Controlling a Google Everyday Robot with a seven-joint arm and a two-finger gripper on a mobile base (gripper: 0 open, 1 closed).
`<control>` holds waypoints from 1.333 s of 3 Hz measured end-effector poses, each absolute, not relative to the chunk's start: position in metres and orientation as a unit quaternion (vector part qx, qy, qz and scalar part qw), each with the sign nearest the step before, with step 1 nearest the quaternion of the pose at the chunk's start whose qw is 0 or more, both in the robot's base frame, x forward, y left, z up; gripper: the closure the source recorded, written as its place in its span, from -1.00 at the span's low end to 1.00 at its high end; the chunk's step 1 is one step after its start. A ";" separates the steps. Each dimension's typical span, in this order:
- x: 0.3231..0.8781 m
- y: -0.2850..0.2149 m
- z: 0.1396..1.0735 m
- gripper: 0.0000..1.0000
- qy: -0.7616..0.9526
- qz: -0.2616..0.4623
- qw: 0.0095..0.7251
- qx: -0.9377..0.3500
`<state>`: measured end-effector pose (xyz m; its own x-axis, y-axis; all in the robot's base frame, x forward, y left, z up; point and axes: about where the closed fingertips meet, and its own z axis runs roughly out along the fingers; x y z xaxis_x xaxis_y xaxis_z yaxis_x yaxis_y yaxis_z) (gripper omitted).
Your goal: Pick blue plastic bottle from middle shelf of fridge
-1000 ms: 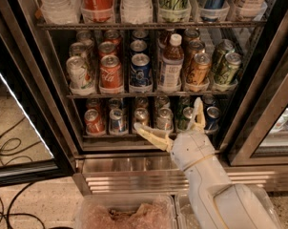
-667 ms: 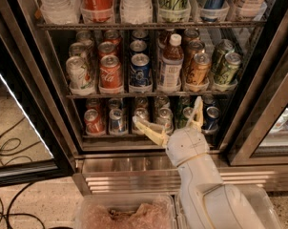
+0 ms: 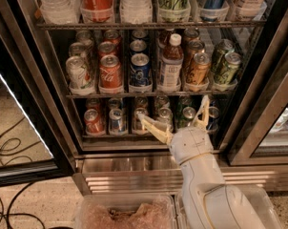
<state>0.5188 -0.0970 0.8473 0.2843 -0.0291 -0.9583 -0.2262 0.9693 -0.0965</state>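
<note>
On the middle shelf (image 3: 149,95) of the fridge (image 3: 25,56), clear lane trays hold a pale can (image 3: 77,73), a red cola can (image 3: 110,71) and a blue can (image 3: 140,70). Just right of these stands the blue plastic bottle (image 3: 171,63), upright in its tray. Lower down, before the bottom rack, the tool (image 3: 172,109) is spread wide and grips nothing. Green cans (image 3: 225,67) fill the right-hand trays.

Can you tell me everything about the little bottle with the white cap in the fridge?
The blue plastic bottle is small and clear, with a white screw cap, dark brown drink and a pale blue-and-white label. It stands upright on the middle shelf, between a Pepsi can and an orange-brown can. The gripper hangs open below, not touching it.
</note>
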 end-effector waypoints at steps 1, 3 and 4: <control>0.532 -0.107 0.852 -1.00 0.586 0.059 0.800 -0.116; 0.578 -0.144 0.861 -1.00 0.582 0.008 0.803 -0.130; 0.589 -0.125 0.851 -1.00 0.587 0.018 0.790 -0.177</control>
